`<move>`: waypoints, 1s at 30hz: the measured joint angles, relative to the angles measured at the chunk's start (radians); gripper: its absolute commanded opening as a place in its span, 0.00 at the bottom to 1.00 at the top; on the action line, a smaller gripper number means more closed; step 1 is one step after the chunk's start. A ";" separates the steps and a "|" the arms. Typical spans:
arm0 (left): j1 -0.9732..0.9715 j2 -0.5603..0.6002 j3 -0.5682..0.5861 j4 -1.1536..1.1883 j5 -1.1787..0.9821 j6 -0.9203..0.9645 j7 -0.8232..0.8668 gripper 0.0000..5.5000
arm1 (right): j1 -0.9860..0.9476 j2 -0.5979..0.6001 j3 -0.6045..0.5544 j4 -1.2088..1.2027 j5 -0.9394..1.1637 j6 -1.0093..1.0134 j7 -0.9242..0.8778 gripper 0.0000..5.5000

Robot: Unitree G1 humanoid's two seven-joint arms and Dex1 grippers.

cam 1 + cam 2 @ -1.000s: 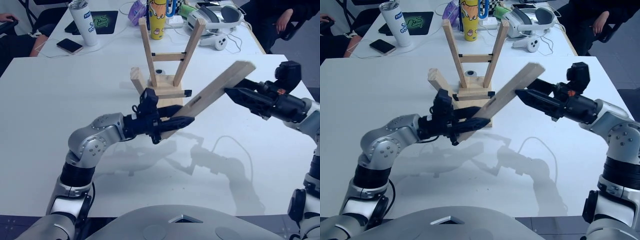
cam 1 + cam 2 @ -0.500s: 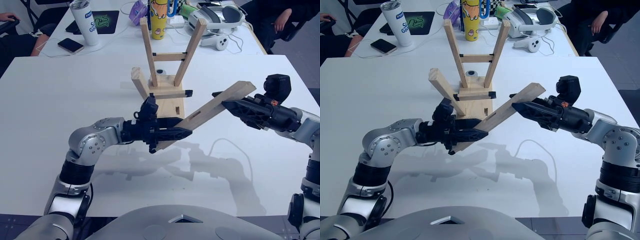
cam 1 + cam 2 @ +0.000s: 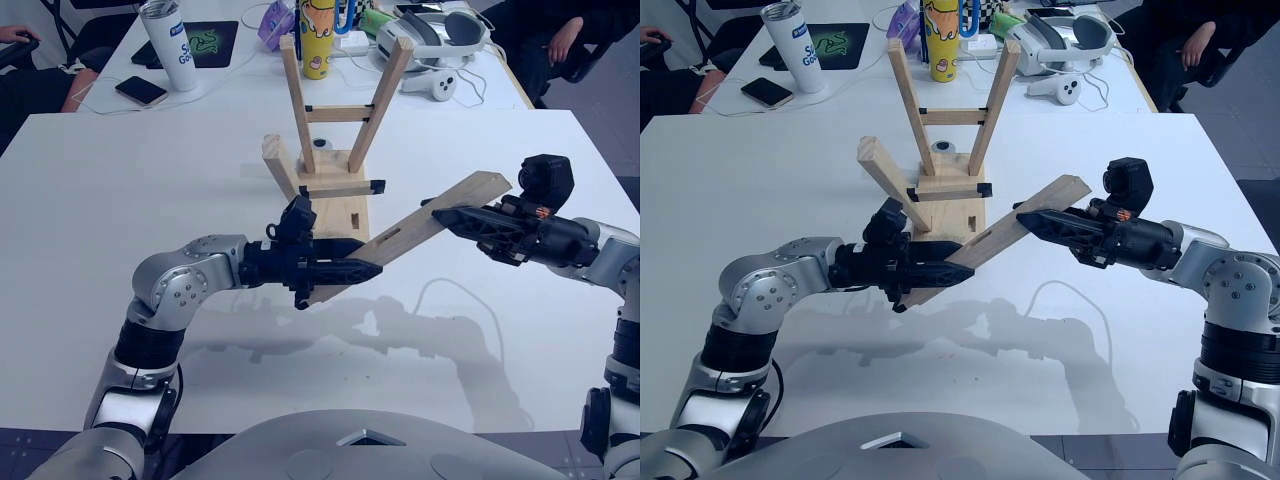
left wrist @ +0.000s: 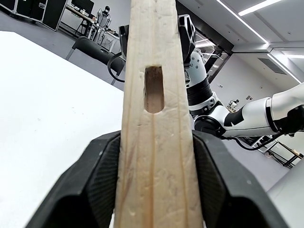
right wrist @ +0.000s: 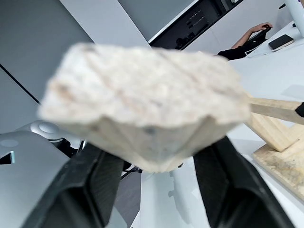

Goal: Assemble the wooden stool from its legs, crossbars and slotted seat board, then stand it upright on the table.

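I held the loose leg [image 3: 425, 222] by both ends, slanting in the air just in front of the seat board [image 3: 345, 213]. The board lay upside down on the bench [image 3: 130, 170] with three legs and two crossbars [image 3: 336, 113] standing up from it. My left fingers [image 4: 107, 183] were clamped on the leg's low end at the board's front edge. My right fingers [image 5: 230, 185] were pinching the high end, off to the board's right.

With two grips on one stick, I judged that any mismatch between my arms could twist it loose. The low end could also knock the board.

My left elbow was bent outward, forearm low. My right arm reached inward, higher.
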 measured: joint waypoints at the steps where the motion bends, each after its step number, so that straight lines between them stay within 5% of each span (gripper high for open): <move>1: 0.000 0.000 0.000 0.000 0.003 -0.002 -0.001 0.44 | 0.000 0.000 0.001 0.000 -0.001 -0.003 0.001 0.37; 9: 0.010 -0.004 0.000 -0.002 0.018 -0.023 -0.002 0.64 | -0.003 -0.008 0.002 0.016 -0.023 -0.011 0.004 0.37; 17: 0.063 0.008 0.047 -0.036 0.095 -0.103 0.072 0.64 | 0.075 -0.155 0.055 0.007 -0.209 -0.115 0.133 0.37; 30: 0.078 0.026 -0.395 0.084 1.002 -0.633 0.367 0.64 | -0.148 -0.336 0.055 0.416 -0.415 -0.278 0.330 0.37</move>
